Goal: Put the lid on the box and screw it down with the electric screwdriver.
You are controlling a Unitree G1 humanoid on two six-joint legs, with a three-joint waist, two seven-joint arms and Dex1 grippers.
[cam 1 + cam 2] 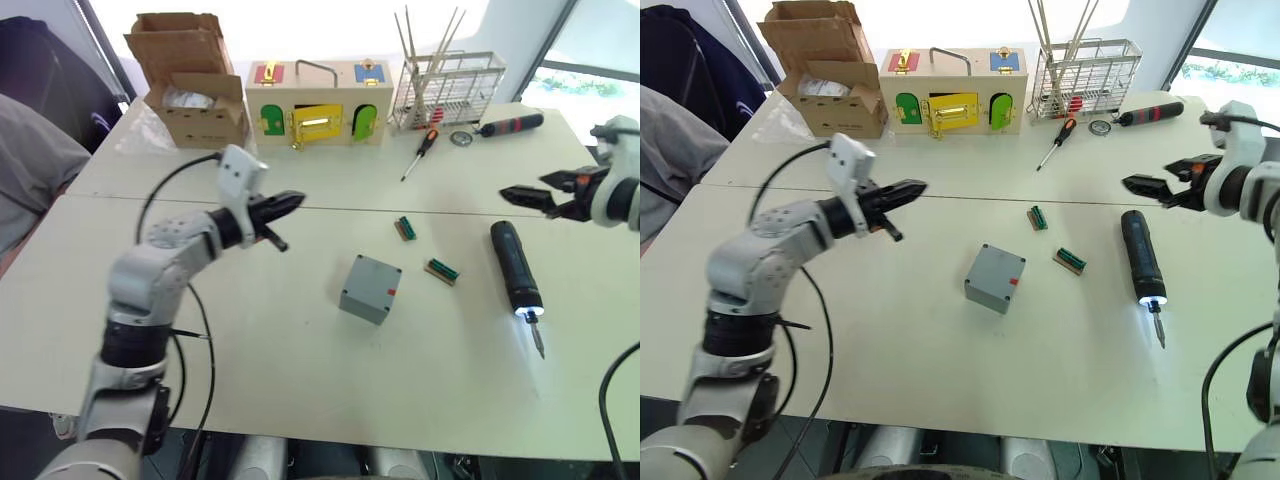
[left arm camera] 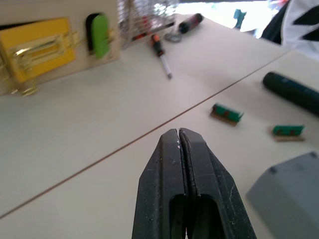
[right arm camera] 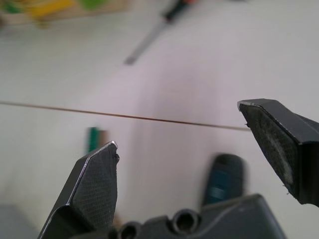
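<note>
White table point(image 1: 300, 380) w/ a seam across mid-frame; bright windows behind, upper right. Box point(image 1: 370, 288) sat at center, lid on it; screwdriver point(image 1: 515, 267) lay center right, tip lit, well apart from box. Left end effector point(image 1: 290, 203) clenched, empty, above table upper left of box. Right end effector point(image 1: 520, 195) wide open, empty, right edge, above screwdriver.

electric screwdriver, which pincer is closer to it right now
Right. The right pincer hovers open just beyond the electric screwdriver. The left pincer is shut and far across the table, past the box.
</note>
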